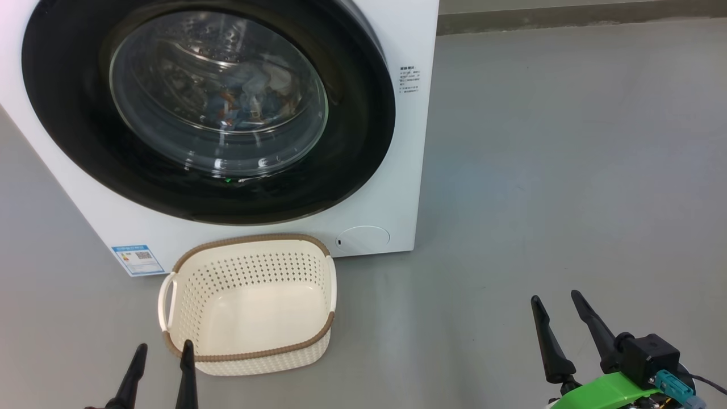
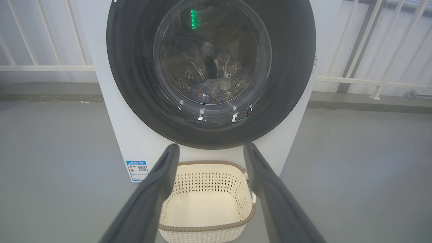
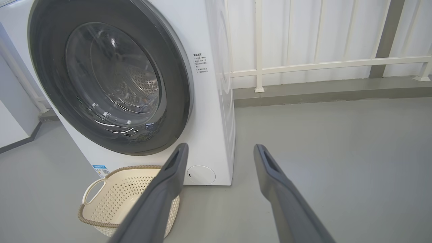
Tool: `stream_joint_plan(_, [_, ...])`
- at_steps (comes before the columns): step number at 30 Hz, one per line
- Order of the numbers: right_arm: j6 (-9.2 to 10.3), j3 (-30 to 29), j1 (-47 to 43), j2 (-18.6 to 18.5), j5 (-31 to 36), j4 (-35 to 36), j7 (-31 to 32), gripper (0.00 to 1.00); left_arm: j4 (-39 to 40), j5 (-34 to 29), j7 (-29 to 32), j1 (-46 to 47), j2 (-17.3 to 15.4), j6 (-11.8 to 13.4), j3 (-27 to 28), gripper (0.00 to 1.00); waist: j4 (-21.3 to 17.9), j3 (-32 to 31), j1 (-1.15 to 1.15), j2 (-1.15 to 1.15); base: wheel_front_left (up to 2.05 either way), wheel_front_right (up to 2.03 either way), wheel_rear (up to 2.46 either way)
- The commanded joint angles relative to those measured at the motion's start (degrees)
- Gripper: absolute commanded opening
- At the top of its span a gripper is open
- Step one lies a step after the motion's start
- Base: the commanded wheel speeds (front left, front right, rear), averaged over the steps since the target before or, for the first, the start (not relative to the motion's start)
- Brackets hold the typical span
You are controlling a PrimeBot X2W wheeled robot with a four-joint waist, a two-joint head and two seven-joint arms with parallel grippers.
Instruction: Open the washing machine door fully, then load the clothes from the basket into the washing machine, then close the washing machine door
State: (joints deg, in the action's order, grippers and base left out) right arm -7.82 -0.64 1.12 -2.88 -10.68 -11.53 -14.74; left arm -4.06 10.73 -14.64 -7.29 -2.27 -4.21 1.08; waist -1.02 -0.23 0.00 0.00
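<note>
Grey, smooth floor runs under everything, and a white railing stands behind it in the right wrist view.

At the lower left of the head view, the left gripper hovers low. Its two dark fingers are spread wide and hold nothing. The tips are just beside the near-left corner of the basket, apparently without touching it.

The basket stands on the floor right in front of the washing machine. Its cream bottom is bare, with no garment in it.

Above it, the washing machine door lies flush against the white front, which reads as shut. Through the glass window the clothes show as a light-blue and orange heap low in the steel drum.

Far to the right, well apart from both machine and basket, the right gripper hangs over the floor. Its fingers are likewise wide apart and empty.

From how things lie, all three steps look done: the load is inside, the basket is emptied and the door is back against the machine. Whether the latch has fully caught cannot be told from these views. If it has, nothing of the task seems left, and neither arm is placed to act on the door.
</note>
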Motion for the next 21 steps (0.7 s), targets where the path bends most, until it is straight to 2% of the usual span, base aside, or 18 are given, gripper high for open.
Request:
stream_joint_plan(1, [0.33, 1.44, 0.30, 0.00, -0.15, 1.68, -0.26, 1.00, 1.60, -0.39, -0.36, 0.78, -0.61, 0.38, 1.99, 1.00, -0.05, 0.03, 0.00, 0.00, 0.00, 0.00, 0.00])
stream_joint_plan(20, [0.33, 1.15, -0.05, 0.00, 0.01, 1.58, -0.26, 1.00, 1.61, -0.37, -0.36, 0.55, -0.61, 0.17, 1.36, 1.00, -0.02, -0.09, 0.00, 0.00, 0.00, 0.00, 0.00])
stream_joint_plan(21, [-0.01, -0.10, -0.06, -0.01, 0.00, -0.21, 0.00, 0.00, -0.07, 0.03, 0.01, -0.01, 0.02, -0.04, -0.45, 0.00, -0.03, -0.09, 0.00, 0.00, 0.00, 0.00, 0.00])
